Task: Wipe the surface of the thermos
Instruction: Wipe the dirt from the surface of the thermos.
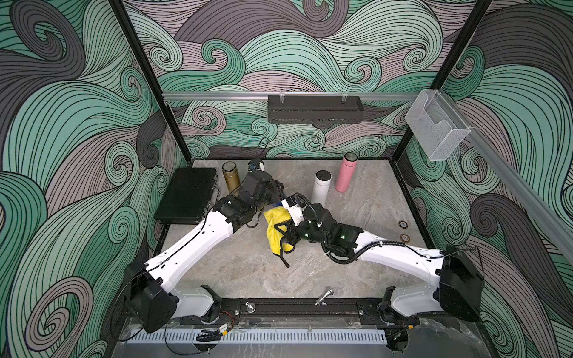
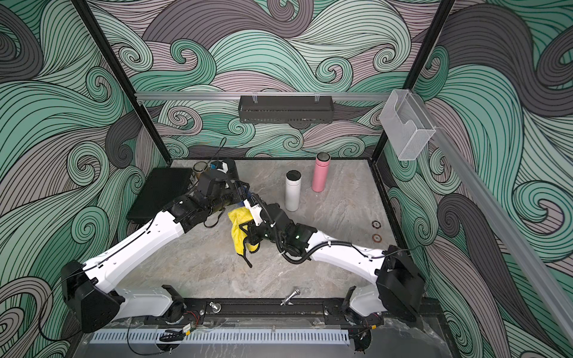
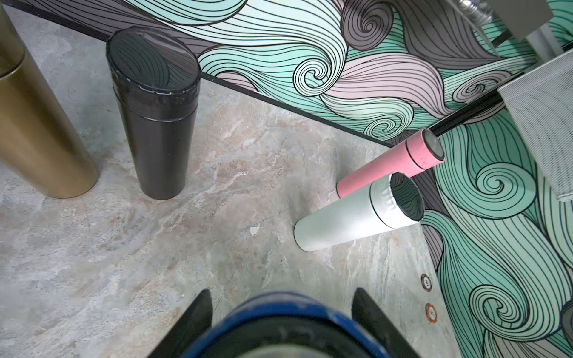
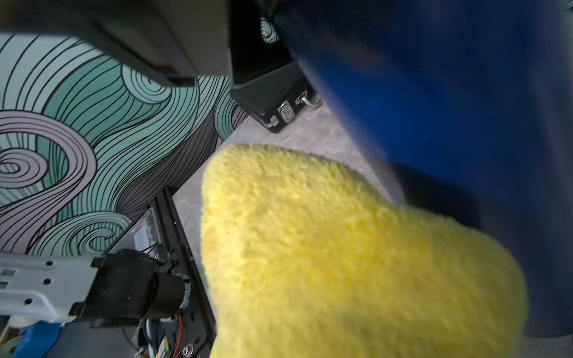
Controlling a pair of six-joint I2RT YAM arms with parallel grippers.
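- The left pincer (image 3: 280, 299) is clenched on the dark blue cylindrical thermos (image 3: 288, 316), near the middle of the grey marbled bench (image 1: 217, 266)
- The right pincer (image 1: 280, 231) grips the fluffy yellow cloth (image 4: 341, 248), which lies against the thermos's side; the thermos sits just on the far side of this pincer
- Its long axis looks tilted, though in both top views the wrists hide nearly all of it; whether its base touches the bench cannot be told

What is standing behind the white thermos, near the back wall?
The pink thermos stands upright behind the white thermos, not touching. In the left wrist view the white lid covers part of its side.
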